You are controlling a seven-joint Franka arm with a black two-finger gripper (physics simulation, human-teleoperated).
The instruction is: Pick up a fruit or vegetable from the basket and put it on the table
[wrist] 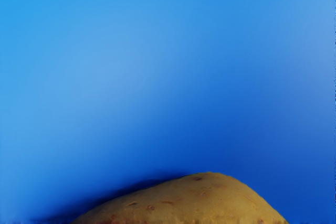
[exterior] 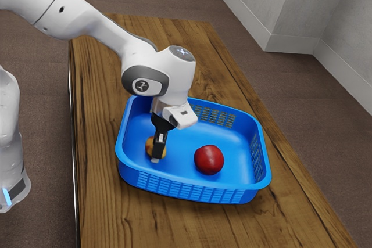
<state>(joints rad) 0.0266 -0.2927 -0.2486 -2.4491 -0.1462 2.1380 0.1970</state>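
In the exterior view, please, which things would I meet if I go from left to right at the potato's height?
The arm's white lower section → table edge → basket rim → potato → round red fruit → basket rim again.

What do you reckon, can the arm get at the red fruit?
Probably yes: the red fruit lies uncovered in the basket, with bare floor between it and the potato by the end effector.

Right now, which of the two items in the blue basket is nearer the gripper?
The yellowish-brown potato; the gripper is right at it, while the red fruit sits apart.
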